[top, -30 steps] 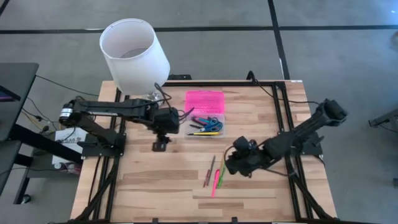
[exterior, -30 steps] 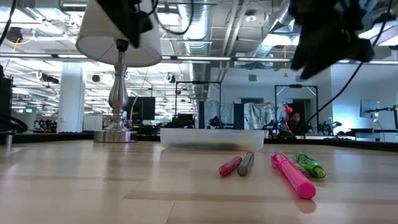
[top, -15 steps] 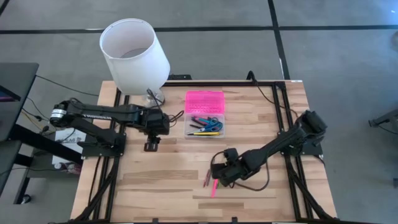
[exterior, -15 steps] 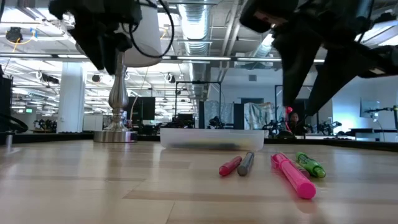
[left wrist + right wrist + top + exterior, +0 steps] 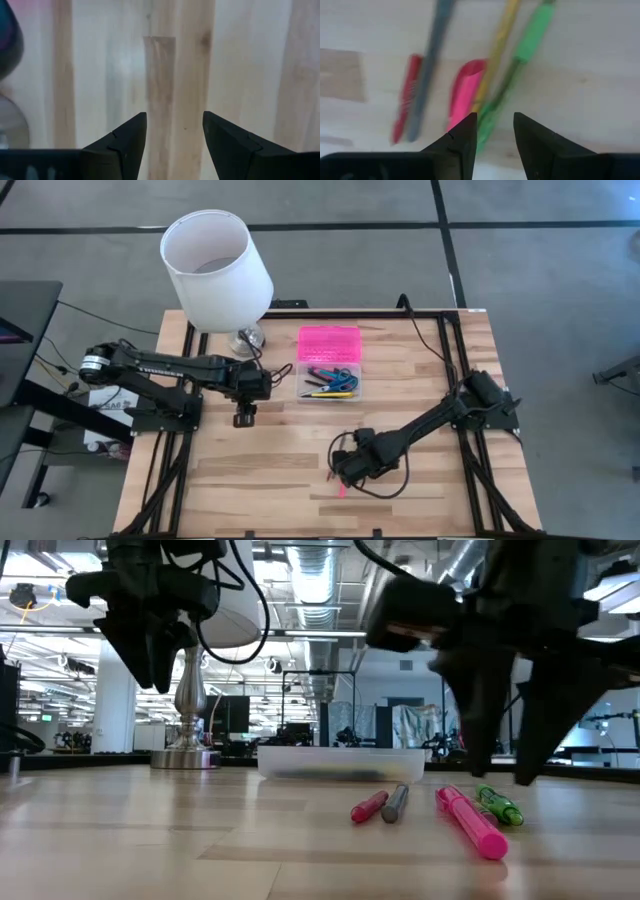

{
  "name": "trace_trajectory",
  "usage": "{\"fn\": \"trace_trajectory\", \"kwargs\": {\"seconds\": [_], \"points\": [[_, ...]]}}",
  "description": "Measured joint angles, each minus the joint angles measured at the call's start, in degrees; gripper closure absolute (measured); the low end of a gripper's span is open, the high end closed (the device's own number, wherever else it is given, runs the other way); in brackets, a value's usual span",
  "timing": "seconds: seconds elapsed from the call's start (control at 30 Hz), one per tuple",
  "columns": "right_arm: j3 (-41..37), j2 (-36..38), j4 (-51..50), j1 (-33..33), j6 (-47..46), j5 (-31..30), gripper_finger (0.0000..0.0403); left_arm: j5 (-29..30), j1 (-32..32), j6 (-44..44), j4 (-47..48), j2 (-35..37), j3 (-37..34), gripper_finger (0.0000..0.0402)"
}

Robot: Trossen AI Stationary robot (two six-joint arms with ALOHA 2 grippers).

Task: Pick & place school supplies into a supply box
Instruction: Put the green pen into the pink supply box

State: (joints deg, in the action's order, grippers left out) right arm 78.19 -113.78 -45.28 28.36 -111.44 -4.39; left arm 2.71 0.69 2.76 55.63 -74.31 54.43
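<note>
High view: right gripper [image 5: 348, 468] spread over loose pens [image 5: 340, 483] on the wood table [image 5: 250, 480]; left gripper [image 5: 244, 418] spread above bare wood, left of the box [image 5: 330, 365], already partly filled, pink lid open. Low view: red pen [image 5: 369, 806], grey pen [image 5: 396, 802], pink marker [image 5: 470, 823] and green marker [image 5: 499, 806] lying close together before the box; lamp [image 5: 190, 690] at left, open lab hall behind. Right wrist view: fingers [image 5: 462, 145] straddling the green marker, pink one just beside. Risk: pinching two at once or nudging neighbours, given the crowding. Left wrist view: pale plank wood, two rounded objects at the left edge.
</note>
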Motion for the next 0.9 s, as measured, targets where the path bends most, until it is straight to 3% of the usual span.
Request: {"fn": "trace_trajectory", "kwargs": {"seconds": [0.2, 0.6, 0.9], "points": [[-0.02, 0.05, -3.0, 0.0, -1.73, -0.03, 0.0282, -5.04, 0.0, -0.82, -0.02, 0.01, 0.0, 0.0212], [-0.04, 0.04, -2.98, -1.9, -0.85, -1.54, 0.0282, -5.12, 0.0, -1.92, -3.63, -0.01, 0.02, 0.0212], [0.14, -2.49, -0.01, -2.24, 0.88, 2.82, 0.0282, 0.55, -0.02, -2.8, -3.97, -0.04, 0.02, 0.0212]]}}
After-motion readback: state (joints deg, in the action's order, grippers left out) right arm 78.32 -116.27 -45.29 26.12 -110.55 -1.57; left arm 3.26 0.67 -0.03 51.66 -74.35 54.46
